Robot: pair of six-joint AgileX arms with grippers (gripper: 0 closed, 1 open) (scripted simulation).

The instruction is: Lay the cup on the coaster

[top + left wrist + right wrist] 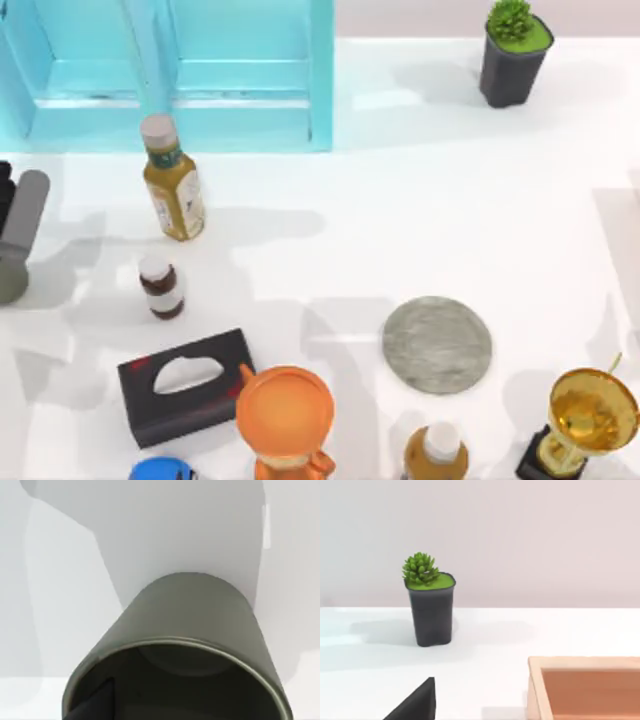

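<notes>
The left hand grips the cup at the desk's far left; the coaster lies bare, well apart; carrying and placing remain.

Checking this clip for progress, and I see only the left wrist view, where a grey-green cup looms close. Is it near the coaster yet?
Observer: No. From above, the cup is at the table's far left edge; the coaster lies right of centre.
Operator: Anything on the coaster?
Observer: Nothing, its top is bare.
Operator: What stands between them?
Observer: A small brown bottle and a black tissue box, with an orange mug nearer the coaster.
</notes>
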